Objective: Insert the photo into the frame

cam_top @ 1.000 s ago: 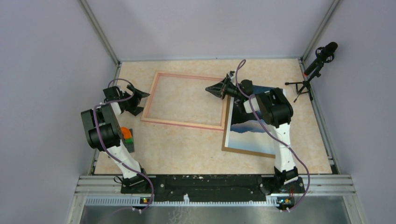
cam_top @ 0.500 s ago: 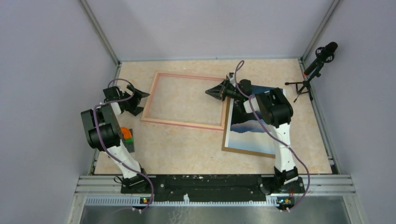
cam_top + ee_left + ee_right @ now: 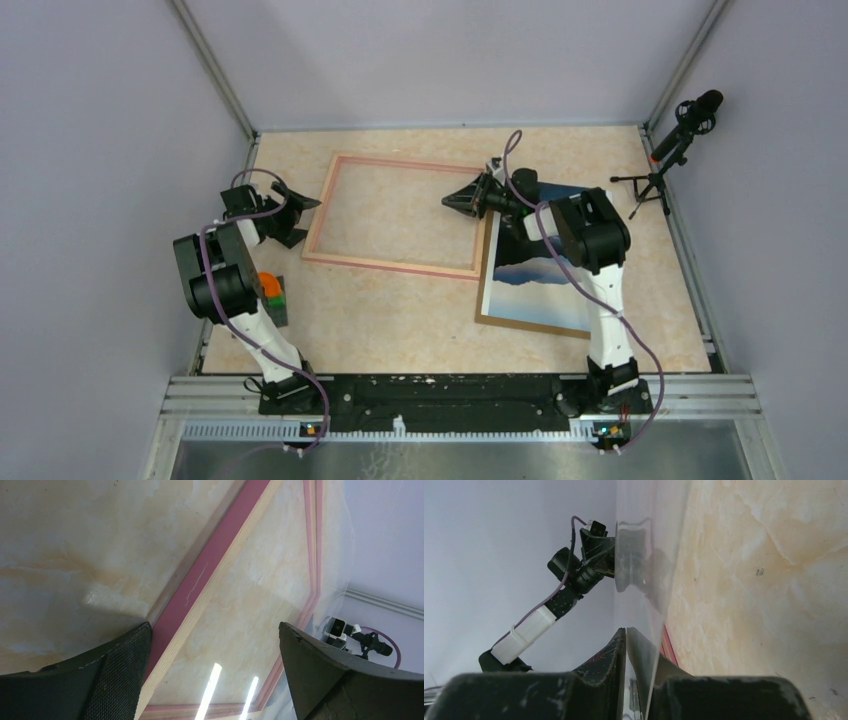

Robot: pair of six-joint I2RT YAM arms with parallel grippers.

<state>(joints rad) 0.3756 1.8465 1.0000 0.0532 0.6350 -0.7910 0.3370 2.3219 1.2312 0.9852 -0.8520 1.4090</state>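
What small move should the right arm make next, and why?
Probably lower the clear sheet flat into the frame and release: the right pincer pinches its edge by the frame's right rail, the left pincer straddles the left rail, open, and the photo lies outside.

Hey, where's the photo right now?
In the top view, the photo lies face up on the table's right side, just right of the frame's right rail, partly hidden under the right arm.
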